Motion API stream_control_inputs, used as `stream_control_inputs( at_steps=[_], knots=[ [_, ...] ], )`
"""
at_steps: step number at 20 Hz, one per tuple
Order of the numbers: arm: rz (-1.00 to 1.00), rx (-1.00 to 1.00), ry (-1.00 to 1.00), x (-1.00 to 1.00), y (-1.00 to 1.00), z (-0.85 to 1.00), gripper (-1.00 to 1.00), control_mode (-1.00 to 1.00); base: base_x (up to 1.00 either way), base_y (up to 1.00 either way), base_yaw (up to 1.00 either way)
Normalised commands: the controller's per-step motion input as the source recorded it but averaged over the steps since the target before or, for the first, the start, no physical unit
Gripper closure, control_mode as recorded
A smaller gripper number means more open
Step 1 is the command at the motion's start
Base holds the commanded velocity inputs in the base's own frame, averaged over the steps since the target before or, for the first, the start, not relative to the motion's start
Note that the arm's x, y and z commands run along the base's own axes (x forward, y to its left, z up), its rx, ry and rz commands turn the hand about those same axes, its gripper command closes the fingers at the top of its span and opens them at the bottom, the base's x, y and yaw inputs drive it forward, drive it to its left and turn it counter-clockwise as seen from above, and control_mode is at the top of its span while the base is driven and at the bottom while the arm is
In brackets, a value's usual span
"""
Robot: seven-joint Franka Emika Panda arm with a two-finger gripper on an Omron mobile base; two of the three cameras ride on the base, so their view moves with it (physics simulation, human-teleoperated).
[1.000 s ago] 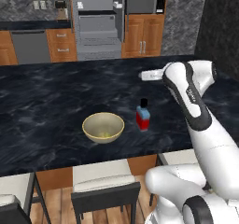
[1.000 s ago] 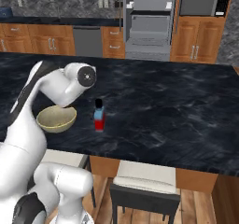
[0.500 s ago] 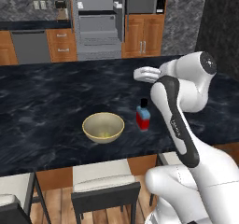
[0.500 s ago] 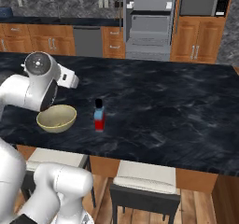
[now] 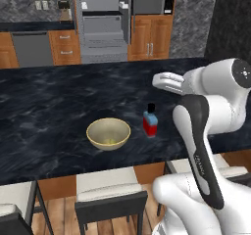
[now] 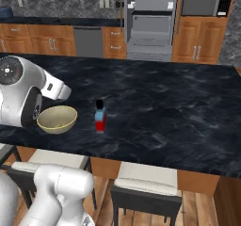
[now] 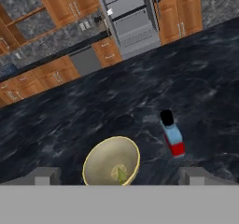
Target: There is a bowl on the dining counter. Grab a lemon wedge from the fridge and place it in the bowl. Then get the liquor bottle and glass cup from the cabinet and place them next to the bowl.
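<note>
Bowl: the olive-yellow bowl (image 7: 112, 164) sits on the black marbled dining counter (image 5: 54, 102), just ahead of the jaws and roughly centred between them in the hand view.
Bowl contents: a small yellow-green piece, by its look the lemon wedge (image 7: 120, 173), lies on the bowl's floor; in the left base view it reads as a pale speck inside.
Liquor bottle: the small liquor bottle (image 7: 171, 133), black cap, blue neck, red base, stands upright on the counter beside the bowl, apart from it, ahead of the jaws and off toward the right fingertip in the hand view.
Bottle contents: cannot tell.
Gripper: the gripper (image 7: 119, 175) hangs above the counter with its jaws spread wide and nothing between them; the two grey fingertips (image 7: 45, 176) stand well apart, one on each side of the bowl's near rim.
Step in hand: judging by how things lie, the wedge and the bottle are placed; the glass cup is the part left.
Next move: likely lifting the arm clear of bowl and bottle, then drawing back toward its own base.
Fridge: the grey fridge (image 5: 100, 21) stands far beyond the jaws, across the counter, with shelves showing.
</note>
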Motion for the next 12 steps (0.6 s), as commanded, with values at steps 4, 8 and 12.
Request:
stream_control_inputs(
  at_steps=[4, 8, 12],
  knots=[
    [0.00, 0.00, -0.01, -0.06, 0.00, 0.00, -1.00, -1.00, 0.00, 0.00, 0.00],
    [0.00, 0.00, -0.17, -0.85, -0.02, 0.00, -1.00, -1.00, 0.00, 0.00, 0.00],
    [0.00, 0.00, -0.05, -0.25, 0.00, 0.00, -1.00, 1.00, -0.75, 0.00, -0.01]
  ],
)
